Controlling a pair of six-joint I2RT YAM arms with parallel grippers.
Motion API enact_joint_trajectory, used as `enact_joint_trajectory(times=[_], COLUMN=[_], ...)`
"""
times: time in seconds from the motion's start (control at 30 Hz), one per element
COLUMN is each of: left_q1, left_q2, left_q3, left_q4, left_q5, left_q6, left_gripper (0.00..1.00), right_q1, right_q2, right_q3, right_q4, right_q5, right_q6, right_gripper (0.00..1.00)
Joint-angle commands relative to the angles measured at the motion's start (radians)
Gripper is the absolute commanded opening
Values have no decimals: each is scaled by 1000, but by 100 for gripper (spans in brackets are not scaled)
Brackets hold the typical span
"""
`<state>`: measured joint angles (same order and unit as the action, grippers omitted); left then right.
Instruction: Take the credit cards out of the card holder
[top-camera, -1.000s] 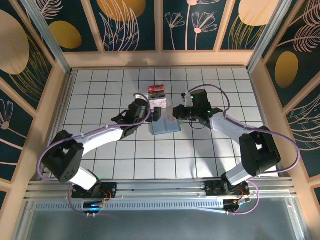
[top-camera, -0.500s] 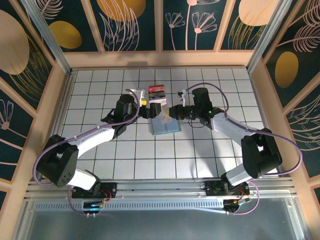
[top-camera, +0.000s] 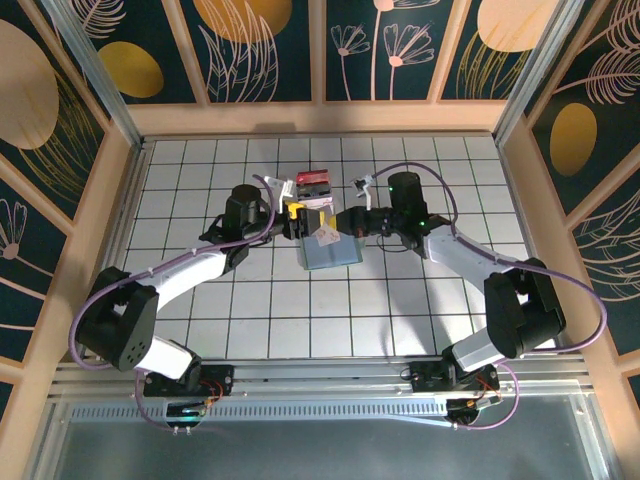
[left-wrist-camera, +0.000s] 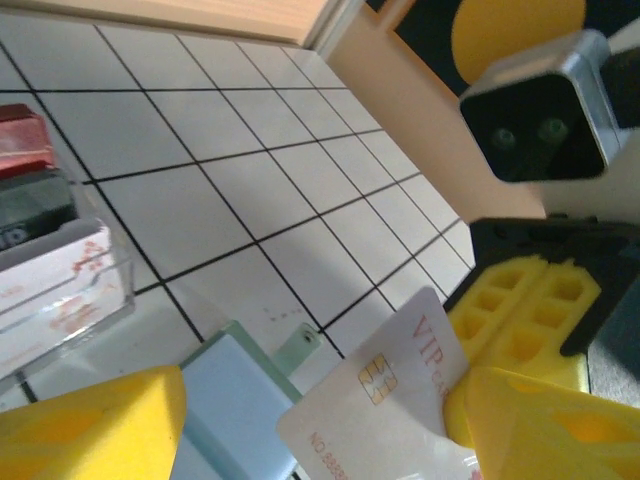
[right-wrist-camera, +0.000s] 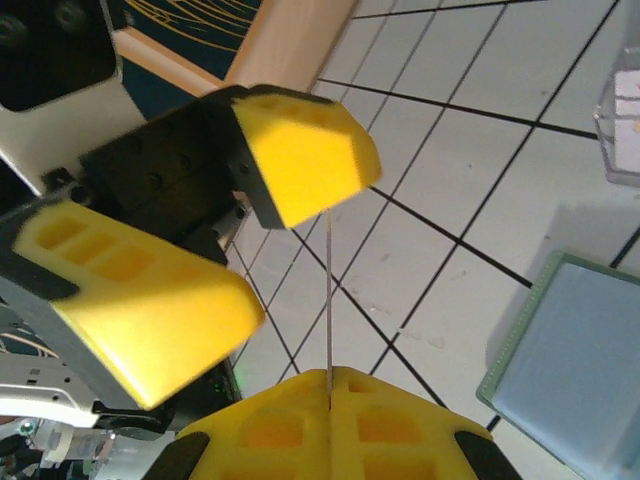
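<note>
A white credit card (left-wrist-camera: 390, 400) with a gold chip and red "VIP" lettering hangs above the table, and my right gripper (right-wrist-camera: 330, 385) is shut on its edge. In the right wrist view the card (right-wrist-camera: 328, 300) appears edge-on as a thin line. My left gripper (top-camera: 303, 222) is open, with a yellow finger (right-wrist-camera: 130, 300) on each side of the card. The upper finger (right-wrist-camera: 300, 150) is at the card's far edge. The pale blue-grey card holder (top-camera: 330, 252) lies flat on the tiles just below both grippers.
A clear box (left-wrist-camera: 60, 280) of cards with a red top (top-camera: 313, 185) stands just behind the card holder. The white tiled table (top-camera: 200, 180) is ringed by a wooden frame (top-camera: 320, 118). Both arms reach in to the middle from the near edge.
My left gripper has swung up and right to the card and its jaws have narrowed around it. The right gripper has carried the card up and slightly left, still above the holder.
</note>
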<state>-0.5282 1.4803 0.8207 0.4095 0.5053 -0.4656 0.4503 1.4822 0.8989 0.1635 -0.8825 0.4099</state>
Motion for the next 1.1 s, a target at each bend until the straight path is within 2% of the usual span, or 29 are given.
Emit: enact_joint_trajectory(times=[0.0,0.07,0.17,0.27,0.4,0.53,0.57,0.63,0.73,0.87,0.97,1.07], left_q1=[5,6,6,6,5,5,5,6,5,5,6,5], left_q2=[20,33,44,49,49,48,48,46,40,-6,-55,-100], left_q3=[4,9,11,17,17,6,1,-11,-37,-104,-155,-192], left_q4=[38,37,56,70,100,138,149,169,222,348,421,476], left_q5=[89,102,134,162,196,214,212,201,166,47,-54,-132], left_q6=[-6,-14,-30,-46,-70,-111,-124,-146,-196,-289,-331,-363], left_gripper=[72,71,62,47,36,11,2,0,0,0,0,0], right_q1=[-11,-12,-13,-14,-16,-21,-21,-27,-30,-31,-31,-26], right_q2=[-30,-28,-23,-19,-7,15,19,24,12,-49,-111,-146], right_q3=[4,5,5,1,-14,-21,-22,-25,-38,-96,-189,-275], right_q4=[79,92,95,107,181,243,251,273,305,345,459,602], right_q5=[-72,-89,-96,-102,-135,-159,-158,-153,-111,25,151,229], right_q6=[26,30,30,36,72,106,113,133,173,220,303,401], right_gripper=[0,0,0,0,0,3,4,7,17,43,50,52])
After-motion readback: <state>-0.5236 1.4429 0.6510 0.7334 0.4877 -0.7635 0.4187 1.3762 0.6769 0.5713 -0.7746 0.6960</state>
